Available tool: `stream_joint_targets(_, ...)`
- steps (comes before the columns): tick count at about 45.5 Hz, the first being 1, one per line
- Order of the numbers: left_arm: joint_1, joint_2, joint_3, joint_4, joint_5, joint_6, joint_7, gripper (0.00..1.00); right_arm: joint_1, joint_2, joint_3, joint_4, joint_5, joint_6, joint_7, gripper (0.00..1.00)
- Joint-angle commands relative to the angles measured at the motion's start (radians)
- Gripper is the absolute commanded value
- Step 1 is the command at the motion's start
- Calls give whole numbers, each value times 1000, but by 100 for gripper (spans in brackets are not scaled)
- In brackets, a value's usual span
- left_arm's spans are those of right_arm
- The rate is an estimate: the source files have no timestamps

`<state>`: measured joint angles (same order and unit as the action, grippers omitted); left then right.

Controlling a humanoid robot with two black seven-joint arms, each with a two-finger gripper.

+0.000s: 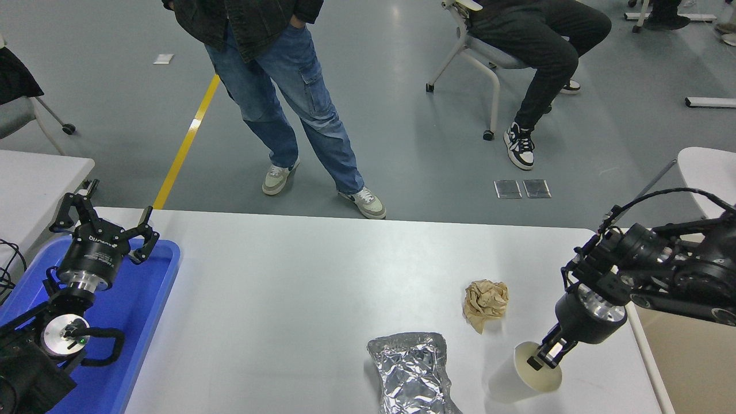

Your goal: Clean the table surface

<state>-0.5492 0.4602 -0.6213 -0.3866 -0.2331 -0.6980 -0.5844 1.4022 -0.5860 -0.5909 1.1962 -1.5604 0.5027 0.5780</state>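
Right hand (546, 355) gripping cup (526, 376) rim above table surface (299, 299).

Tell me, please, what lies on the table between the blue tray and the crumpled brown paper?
A crumpled piece of silver foil: in the head view it lies between the tray and the paper.
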Motion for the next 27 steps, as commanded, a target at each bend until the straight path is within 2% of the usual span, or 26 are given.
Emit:
stream_joint_targets(1, 0, 0, 0, 0, 0, 0, 0, 100, 101, -61, 3, 34, 6, 7, 58, 0)
stream_joint_targets(13, 0, 0, 0, 0, 0, 0, 0, 100, 247, -146, 6, 83, 13, 79, 126, 0)
stream_joint_targets(27, 0, 0, 0, 0, 0, 0, 0, 100, 423, -170, -3, 78, 79, 180, 197, 0)
